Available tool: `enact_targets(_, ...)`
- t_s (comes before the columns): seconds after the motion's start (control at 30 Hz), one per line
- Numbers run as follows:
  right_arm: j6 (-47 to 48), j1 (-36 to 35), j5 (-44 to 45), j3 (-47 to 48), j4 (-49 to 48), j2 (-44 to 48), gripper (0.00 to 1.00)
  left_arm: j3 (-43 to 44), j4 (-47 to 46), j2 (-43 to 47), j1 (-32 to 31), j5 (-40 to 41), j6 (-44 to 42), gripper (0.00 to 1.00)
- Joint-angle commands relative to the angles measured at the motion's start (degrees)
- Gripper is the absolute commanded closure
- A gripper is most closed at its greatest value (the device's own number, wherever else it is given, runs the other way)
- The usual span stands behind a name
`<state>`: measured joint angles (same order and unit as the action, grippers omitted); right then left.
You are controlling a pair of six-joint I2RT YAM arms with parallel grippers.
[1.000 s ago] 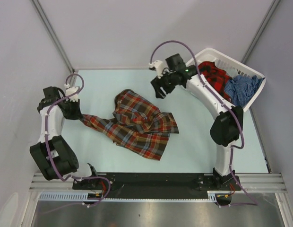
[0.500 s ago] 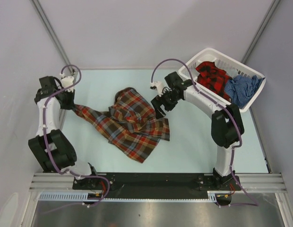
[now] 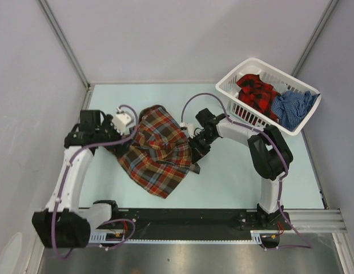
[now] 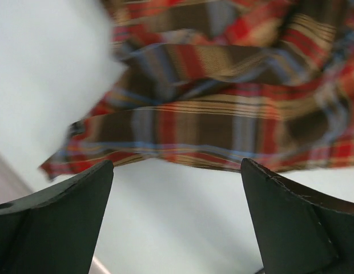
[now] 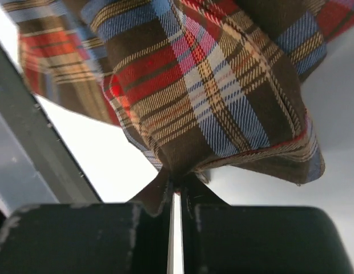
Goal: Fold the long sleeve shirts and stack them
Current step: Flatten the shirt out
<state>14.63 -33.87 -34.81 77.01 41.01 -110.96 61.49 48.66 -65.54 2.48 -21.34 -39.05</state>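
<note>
On the pale green table [image 3: 234, 171], left of centre, your brown, red-orange and light-blue plaid shirt [image 3: 157, 151] lies bunched in a rough lozenge. Its long axis runs from the far side toward the arm bases with a slight lean. The near end narrows to a corner pointing at the bases, and the far end is a rounded hump. You cannot tell collar from hem in this heap. The cloth is soft woven fabric, thrown over itself in loose ridges, and fine tan lines cross its broad brown, red and blue bands.

Your left end effector [image 4: 177, 165] sits at the shirt's left edge with its dark, matte fingers [image 4: 57, 217] spread wide. Nothing is between them, and the plaid edge lies just ahead of the tips; that wrist view is blurred.

Your right end effector [image 5: 174, 185] is at the shirt's right edge. Its flat black pads are pressed together on a gathered fold, and the cloth fans out from the pinch.

At the far right corner, the white slotted plastic laundry basket [image 3: 234, 73] sits at an angle to the table edge. It holds a crumpled red-and-black plaid shirt [image 3: 257, 91] toward its far left end and a crumpled blue checked shirt [image 3: 291, 105] beside it on the right, the two touching.
</note>
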Motion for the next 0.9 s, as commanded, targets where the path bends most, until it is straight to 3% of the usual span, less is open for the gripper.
enact_targets(0.0, -1.45, 4.42, -9.47, -0.46, 1.17, 6.35, 1.00, -11.09, 3.46, 5.15, -7.39, -6.26, -3.41, 0.02)
enact_targets(0.13, -2.41, 7.23, -16.77, -0.38, 2.23, 16.46, 1.00, -17.19, -2.25, 4.37, -10.74, -5.20, -1.56, 0.03)
enact_targets(0.27, -10.31, 7.15, -20.47, 3.12, -6.17, 22.27, 1.00, -20.18, -7.61, 1.56, -10.83, -4.06, -2.87, 0.09)
enact_targets(0.37, -20.84, 6.36, -20.83, 8.74, -16.37, 20.35, 1.00, -22.46, -7.53, 2.50, -10.57, -4.06, -6.91, 0.17)
enact_targets(0.43, -28.76, 5.40, -18.47, 11.92, -26.62, 18.51, 1.00, -23.26, -7.27, 6.37, -7.78, -7.65, -8.32, 0.18)
enact_targets(0.5, -31.76, 4.08, -15.40, 20.16, -30.80, 12.74, 1.00, -23.70, -7.96, 13.22, -5.13, -10.55, -7.63, 0.15)
enact_targets(0.57, -32.82, 1.36, -14.07, 29.11, -31.87, 6.40, 1.00, -22.48, -11.47, 18.57, -0.66, -14.15, -2.28, 0.06)
enact_targets(0.7, -35.02, -2.60, -13.44, 59.48, -27.49, -12.66, 1.00, -18.08, -21.66, 21.51, 0.51, -15.05, 12.30, 0.00)
enact_targets(0.73, -35.89, -3.83, -13.53, 61.13, -28.61, -13.57, 1.00, -17.12, -26.03, 21.07, 0.51, -15.04, 17.81, 0.01)
enact_targets(0.87, -35.30, -5.85, -13.62, 60.54, -30.82, -11.66, 1.00, -11.77, -34.41, 14.50, 0.59, -16.87, 26.03, 0.01)
